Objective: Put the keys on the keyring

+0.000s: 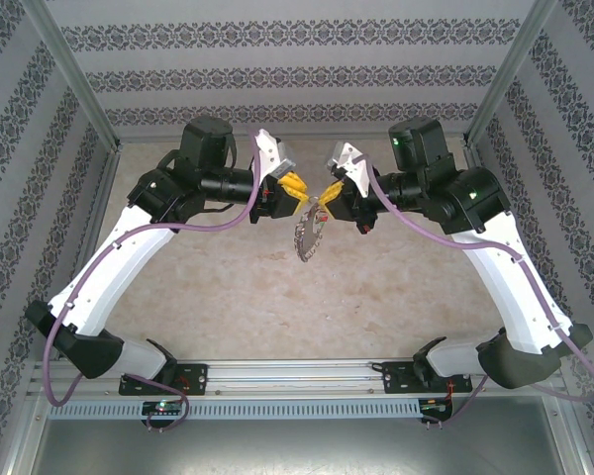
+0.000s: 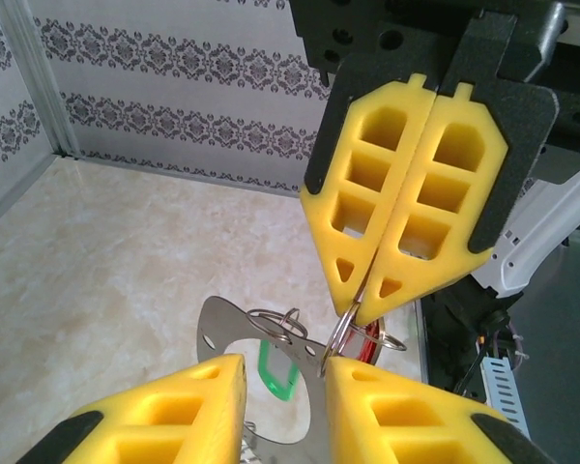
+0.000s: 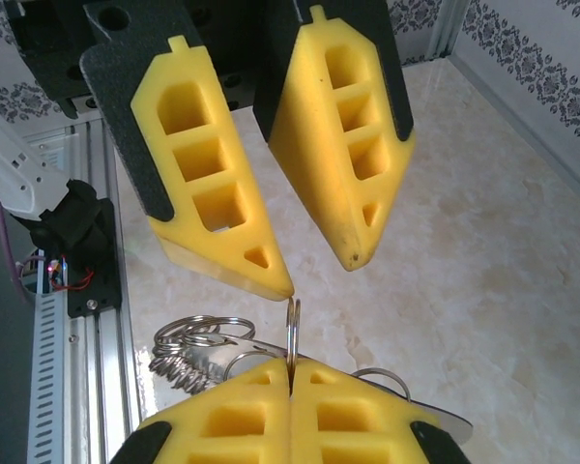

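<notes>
Damask-striped walls close off three sides of a pale marbled table. Both arms reach toward the middle of its far half, where their tips meet above the surface.

The right end effector has its yellow fingers pressed flat together. They pinch one small silvery ring that stands upright out of the tips. In the left wrist view the same right end effector comes in from above, its tips shut on that ring.

The keyring hangs from this grip, clear of the table, between the two end effectors. Its flat grey loop carries a bunch of small rings and a green tag.

The left end effector is spread, and the grey loop hangs below its fingers. A sliver of red shows just behind the pinched ring. I cannot tell whether it is the tag of the keys.
</notes>
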`<control>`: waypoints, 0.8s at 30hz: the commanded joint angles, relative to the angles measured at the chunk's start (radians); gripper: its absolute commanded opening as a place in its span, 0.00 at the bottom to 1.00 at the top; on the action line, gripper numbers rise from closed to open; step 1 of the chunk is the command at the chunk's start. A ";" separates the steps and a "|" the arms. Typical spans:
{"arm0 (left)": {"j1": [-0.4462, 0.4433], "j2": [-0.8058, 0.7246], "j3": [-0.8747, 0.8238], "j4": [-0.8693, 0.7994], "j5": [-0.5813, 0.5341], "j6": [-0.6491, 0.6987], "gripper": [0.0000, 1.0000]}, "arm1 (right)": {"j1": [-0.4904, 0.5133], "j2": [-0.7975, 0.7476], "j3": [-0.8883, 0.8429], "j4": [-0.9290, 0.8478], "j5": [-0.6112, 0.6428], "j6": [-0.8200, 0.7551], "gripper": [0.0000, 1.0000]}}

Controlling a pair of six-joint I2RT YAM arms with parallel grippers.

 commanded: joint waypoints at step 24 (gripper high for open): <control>-0.031 0.047 0.063 -0.078 0.039 0.063 0.26 | 0.028 0.019 0.048 0.002 0.007 -0.049 0.00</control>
